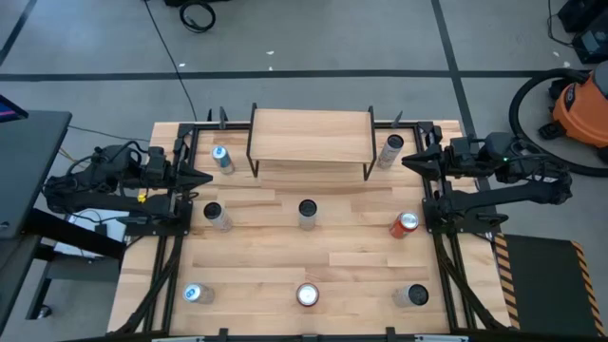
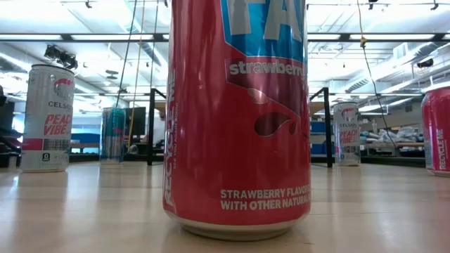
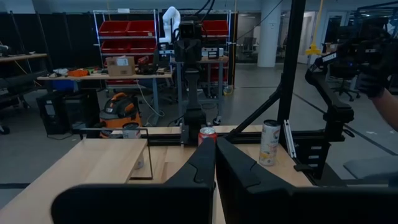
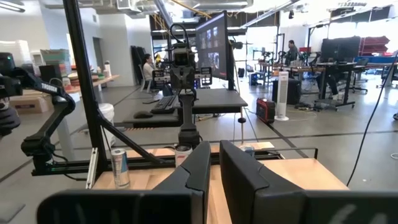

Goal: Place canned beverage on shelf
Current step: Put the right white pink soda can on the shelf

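Note:
The shelf (image 1: pixel 311 136), a light wooden board on thin black legs, stands at the table's far middle with nothing on top. Several cans stand upright on the table. One blue-white can (image 1: pixel 221 159) is left of the shelf and one pale can (image 1: pixel 392 150) is right of it. A red can (image 1: pixel 406 224) stands at the right. A red strawberry can (image 2: pixel 239 119) fills the low view. My left gripper (image 1: pixel 204 178) hovers shut and empty at the left edge, near the blue-white can. My right gripper (image 1: pixel 410 161) hovers slightly open and empty at the right edge, near the pale can.
More cans stand in a middle row (image 1: pixel 307 213) (image 1: pixel 217 217) and a near row (image 1: pixel 197 294) (image 1: pixel 308 295) (image 1: pixel 412 295). Black frame rails run along both table sides. An orange shop vacuum (image 1: pixel 579 104) sits on the floor beyond the right arm. A person sits far off (image 4: pixel 148 65).

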You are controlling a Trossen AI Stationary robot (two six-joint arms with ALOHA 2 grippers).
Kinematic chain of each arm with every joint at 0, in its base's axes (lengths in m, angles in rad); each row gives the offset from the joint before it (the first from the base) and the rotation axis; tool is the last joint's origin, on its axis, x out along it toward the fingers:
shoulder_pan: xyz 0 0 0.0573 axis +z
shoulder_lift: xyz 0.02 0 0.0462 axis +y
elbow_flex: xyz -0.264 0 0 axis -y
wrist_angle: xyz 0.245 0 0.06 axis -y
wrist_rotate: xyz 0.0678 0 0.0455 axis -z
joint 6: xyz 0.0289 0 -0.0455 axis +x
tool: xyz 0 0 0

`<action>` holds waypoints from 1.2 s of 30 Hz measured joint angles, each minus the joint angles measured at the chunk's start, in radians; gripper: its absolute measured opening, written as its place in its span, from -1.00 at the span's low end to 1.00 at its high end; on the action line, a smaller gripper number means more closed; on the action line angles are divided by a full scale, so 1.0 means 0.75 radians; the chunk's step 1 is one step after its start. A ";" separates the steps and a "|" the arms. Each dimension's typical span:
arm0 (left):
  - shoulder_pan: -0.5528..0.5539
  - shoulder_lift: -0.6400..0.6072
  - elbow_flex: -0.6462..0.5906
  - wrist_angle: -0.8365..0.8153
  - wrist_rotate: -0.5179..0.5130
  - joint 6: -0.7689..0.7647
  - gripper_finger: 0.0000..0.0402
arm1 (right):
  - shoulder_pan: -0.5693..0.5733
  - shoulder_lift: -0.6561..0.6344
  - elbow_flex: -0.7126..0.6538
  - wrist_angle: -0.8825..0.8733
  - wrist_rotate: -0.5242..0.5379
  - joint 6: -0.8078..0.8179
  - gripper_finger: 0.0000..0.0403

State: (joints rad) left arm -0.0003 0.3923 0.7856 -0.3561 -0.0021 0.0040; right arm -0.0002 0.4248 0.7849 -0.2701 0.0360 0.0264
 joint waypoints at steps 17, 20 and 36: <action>0.000 0.000 0.000 -0.014 0.000 0.010 -0.92 | 0.000 0.001 0.000 0.020 -0.004 0.008 -0.77; 0.000 0.000 0.000 -0.022 0.000 0.006 -0.92 | 0.000 0.001 0.000 0.020 -0.012 0.044 -0.77; 0.000 0.001 0.000 -0.025 -0.001 -0.024 -0.92 | 0.000 0.002 0.000 0.031 -0.004 0.171 -0.77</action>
State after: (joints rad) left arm -0.0002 0.3927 0.7856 -0.3752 -0.0028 -0.0143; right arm -0.0002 0.4263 0.7849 -0.2467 0.0327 0.1547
